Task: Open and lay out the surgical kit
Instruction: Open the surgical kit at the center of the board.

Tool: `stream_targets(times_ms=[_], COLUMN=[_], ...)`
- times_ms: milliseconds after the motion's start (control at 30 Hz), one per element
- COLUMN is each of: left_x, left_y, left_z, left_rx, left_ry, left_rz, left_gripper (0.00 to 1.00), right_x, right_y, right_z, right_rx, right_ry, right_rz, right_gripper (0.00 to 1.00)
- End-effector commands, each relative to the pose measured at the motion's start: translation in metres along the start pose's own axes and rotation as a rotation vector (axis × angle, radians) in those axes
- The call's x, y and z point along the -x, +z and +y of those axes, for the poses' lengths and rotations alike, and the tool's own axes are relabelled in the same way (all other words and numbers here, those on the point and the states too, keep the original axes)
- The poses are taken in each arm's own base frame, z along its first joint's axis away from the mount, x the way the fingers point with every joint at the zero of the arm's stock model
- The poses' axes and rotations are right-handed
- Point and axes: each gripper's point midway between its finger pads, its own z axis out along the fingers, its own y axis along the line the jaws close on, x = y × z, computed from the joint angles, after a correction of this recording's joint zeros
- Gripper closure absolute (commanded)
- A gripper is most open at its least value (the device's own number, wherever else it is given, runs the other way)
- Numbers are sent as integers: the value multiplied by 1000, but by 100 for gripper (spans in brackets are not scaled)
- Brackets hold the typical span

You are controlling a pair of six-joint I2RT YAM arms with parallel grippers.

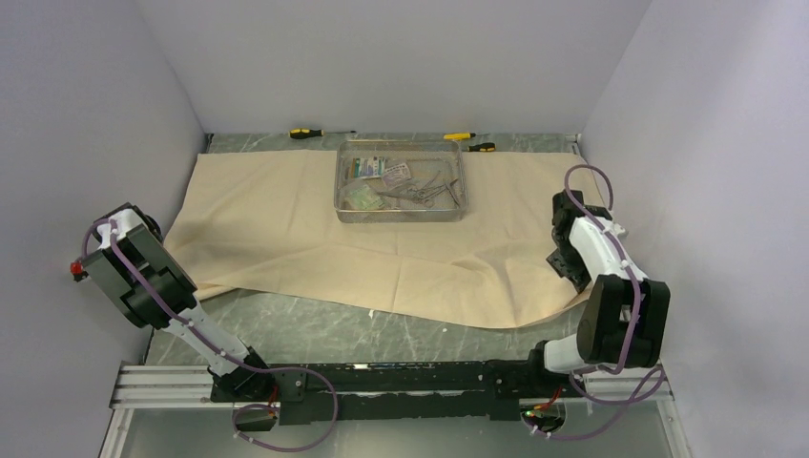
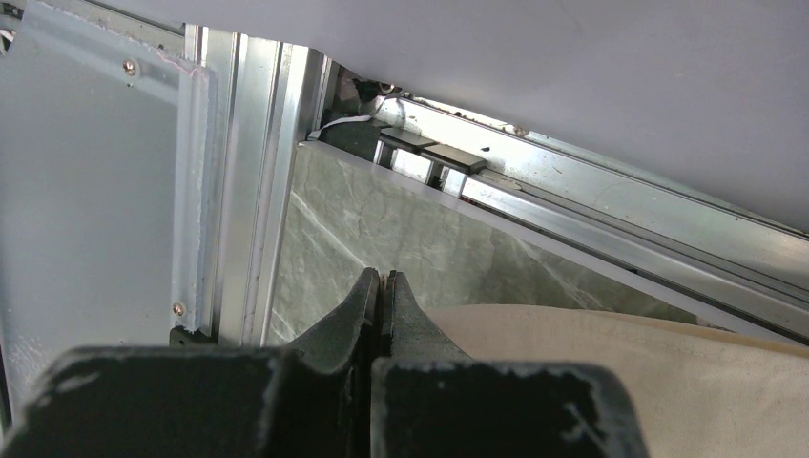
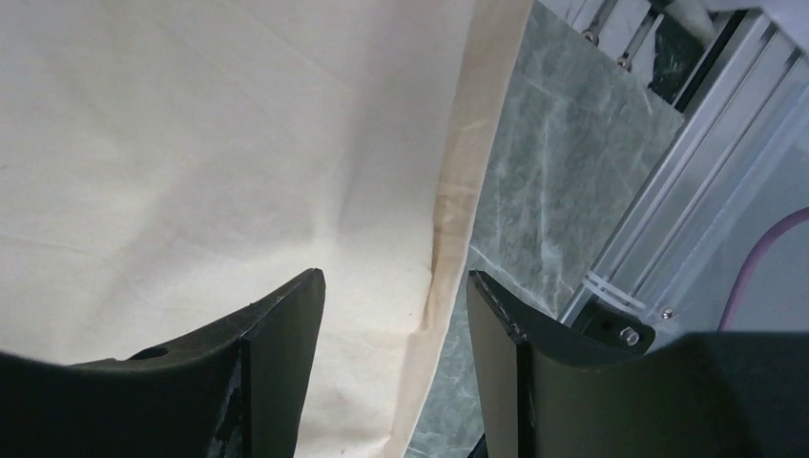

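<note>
The beige wrap cloth (image 1: pixel 286 219) lies spread over the table. On its far middle stands the wire-mesh tray (image 1: pixel 401 214), holding steel clamps (image 1: pixel 425 189) and printed packets (image 1: pixel 374 170). At the cloth's left edge my left gripper (image 1: pixel 158 235) (image 2: pixel 382 277) is shut, with a thin beige sliver pinched between the tips and the cloth (image 2: pixel 611 372) running out from under it. My right gripper (image 1: pixel 565 263) (image 3: pixel 393 286) is open over the cloth's front edge, near its right corner. One finger hangs above the cloth, the other above bare table, and nothing is between them.
Yellow-and-black screwdrivers (image 1: pixel 307 133) (image 1: pixel 461 136) lie along the back wall behind the cloth. Aluminium rails (image 2: pixel 620 215) (image 3: pixel 668 200) border the green table top. White walls close in on the left, back and right.
</note>
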Motion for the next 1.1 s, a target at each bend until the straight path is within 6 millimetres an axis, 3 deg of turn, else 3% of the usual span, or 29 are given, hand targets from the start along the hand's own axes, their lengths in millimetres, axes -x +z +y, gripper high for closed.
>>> stream_targets(times_ms=[0,200,500,633,733,1067], left_x=[23,23,22,22,23,19], left_y=[-5,-5,-3,-3,-3,-3], left_z=[-21,-23,-26,-25,-24,-27], left_rx=[-69,-65,-60,-59,-57,-69], left_ry=[-24,-17,-14,-12,-13,-11], left_rz=[-58,-59,-58,-61,-64,-52], left_gripper=[100,100,100,100,100,100], right_x=[-3,3,16,16,18,34], right_y=[8,32,58,64,63,37], right_z=[-2,-36,-17,-20,-28,-37], right_rx=[65,-3,46,1,-30,14], right_ry=[108,233,352,339,337,305], right_rz=[59,83,84,93,75,54], right_gripper=[39,44,47,52,53,39])
